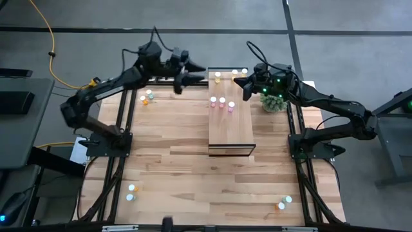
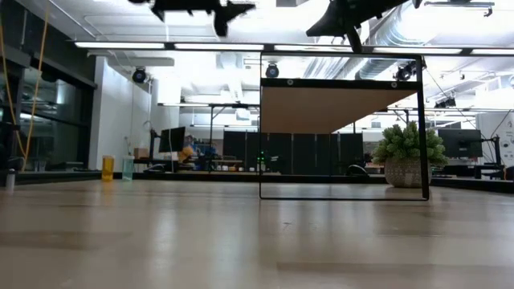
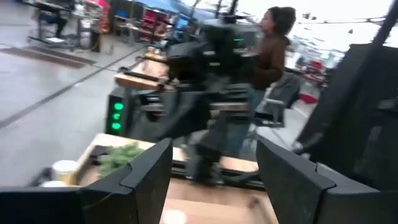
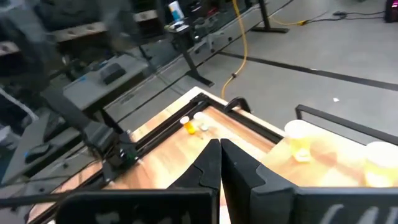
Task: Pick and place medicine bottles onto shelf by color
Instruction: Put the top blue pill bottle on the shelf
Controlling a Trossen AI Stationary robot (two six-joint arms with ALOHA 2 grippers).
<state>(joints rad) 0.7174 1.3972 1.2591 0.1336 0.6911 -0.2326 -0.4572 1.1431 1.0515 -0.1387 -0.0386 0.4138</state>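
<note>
The shelf (image 1: pixel 230 125) is a pale board unit at the table's far middle. Yellow medicine bottles (image 1: pixel 217 76) stand at its far end and pink ones (image 1: pixel 222 102) nearer its middle. My left gripper (image 1: pixel 201 74) hovers high beside the shelf's far left corner, level and open, with nothing between its fingers (image 3: pixel 146 180). My right gripper (image 1: pixel 238 81) hangs shut and empty over the shelf's far right end, close to the yellow bottles (image 4: pixel 300 140). In the low view both grippers (image 2: pixel 233 10) (image 2: pixel 351 30) show at the top, above the shelf frame (image 2: pixel 422 128).
Loose bottles stand on the table at the far left (image 1: pixel 145 98), near left (image 1: pixel 131 191) and near right (image 1: pixel 284 203). A small potted plant (image 1: pixel 273 101) sits right of the shelf. A person (image 3: pixel 270 43) stands in the room beyond the table.
</note>
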